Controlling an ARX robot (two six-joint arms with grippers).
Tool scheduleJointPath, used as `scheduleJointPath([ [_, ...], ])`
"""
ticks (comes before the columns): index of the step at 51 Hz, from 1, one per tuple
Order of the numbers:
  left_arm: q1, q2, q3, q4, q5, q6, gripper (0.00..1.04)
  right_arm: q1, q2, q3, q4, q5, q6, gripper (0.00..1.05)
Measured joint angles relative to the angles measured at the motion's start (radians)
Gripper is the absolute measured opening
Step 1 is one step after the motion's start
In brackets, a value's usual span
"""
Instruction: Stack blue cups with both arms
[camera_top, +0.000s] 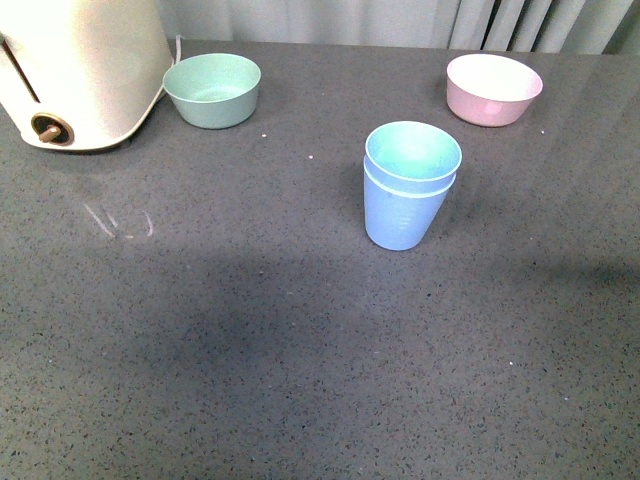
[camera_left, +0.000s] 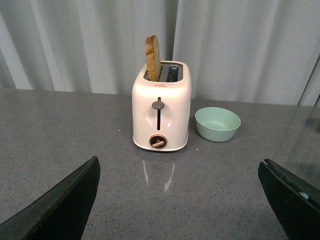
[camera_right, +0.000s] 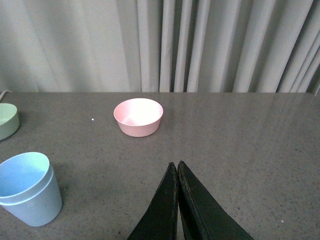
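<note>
The two light blue cups (camera_top: 408, 186) stand nested, one inside the other, upright near the middle of the grey table; the inner one sits slightly tilted. They also show in the right wrist view (camera_right: 29, 189). Neither arm shows in the front view. My left gripper (camera_left: 177, 192) is open and empty, its black fingers (camera_left: 65, 205) spread wide above the table, facing the toaster. My right gripper (camera_right: 175, 169) is shut and empty, fingers pressed together, to the right of the cups and apart from them.
A cream toaster (camera_left: 161, 112) holding a slice of bread (camera_left: 153, 57) stands at the back left (camera_top: 80, 70). A mint-green bowl (camera_top: 212, 90) sits beside it. A pink bowl (camera_top: 493, 88) sits at the back right. Curtains hang behind the table.
</note>
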Motion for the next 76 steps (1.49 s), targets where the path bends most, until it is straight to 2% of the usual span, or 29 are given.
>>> scheduleJointPath([
  [20, 0.0, 0.0, 0.0, 0.0, 0.0, 0.0, 0.96, -0.002, -0.251, -0.095, -0.157, 0.0, 0.0, 0.02],
  [23, 0.0, 0.0, 0.0, 0.0, 0.0, 0.0, 0.96, -0.002, -0.265, -0.117, -0.134, -0.001, 0.0, 0.02],
  [46, 0.0, 0.0, 0.0, 0.0, 0.0, 0.0, 0.96, -0.002, -0.496, -0.117, -0.345, 0.0, 0.002, 0.02],
  [71, 0.0, 0.0, 0.0, 0.0, 0.0, 0.0, 0.96, -0.002, -0.657, -0.117, -0.506, 0.0, 0.002, 0.02],
  [76, 0.0, 0.0, 0.0, 0.0, 0.0, 0.0, 0.96, -0.002, -0.763, -0.117, -0.647, 0.001, 0.002, 0.02],
])
